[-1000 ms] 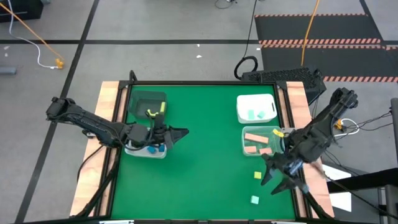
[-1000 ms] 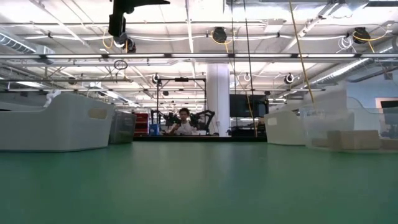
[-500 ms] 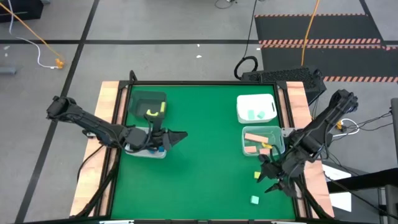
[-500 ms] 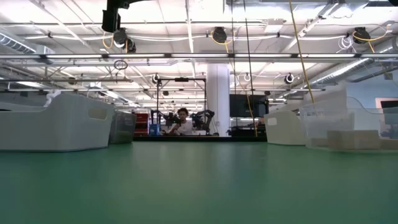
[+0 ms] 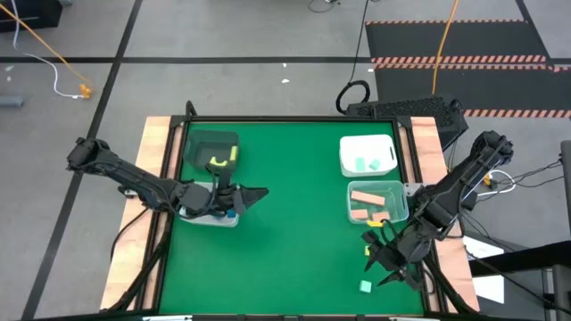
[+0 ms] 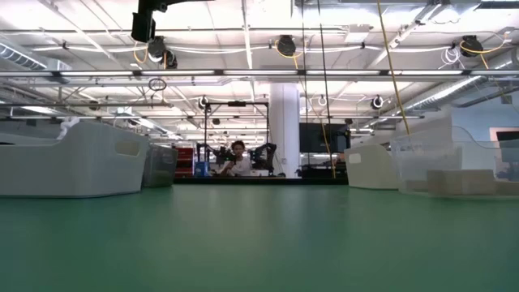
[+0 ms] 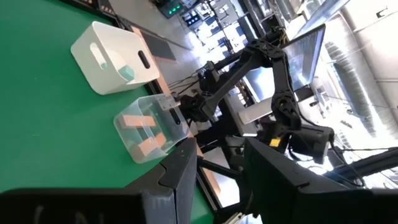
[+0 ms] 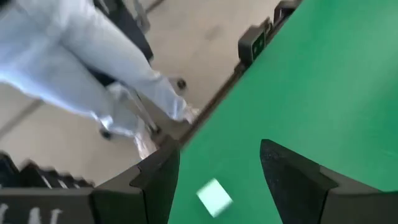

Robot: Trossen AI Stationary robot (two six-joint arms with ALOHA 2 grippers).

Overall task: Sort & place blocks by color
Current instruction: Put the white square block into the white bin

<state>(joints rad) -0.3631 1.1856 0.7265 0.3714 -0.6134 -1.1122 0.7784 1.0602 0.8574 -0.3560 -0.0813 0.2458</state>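
Flat green mat (image 5: 285, 214), small mint cube (image 5: 365, 286), right claw (image 5: 385, 260) agape above

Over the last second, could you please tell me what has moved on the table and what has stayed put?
The right gripper, open and empty, swung inward from the table's right edge to above the loose small yellow block and small mint-green cube. Nothing was gripped or released. The left gripper stayed beside the white bin holding blue blocks; the loose blocks and the other bins did not move.
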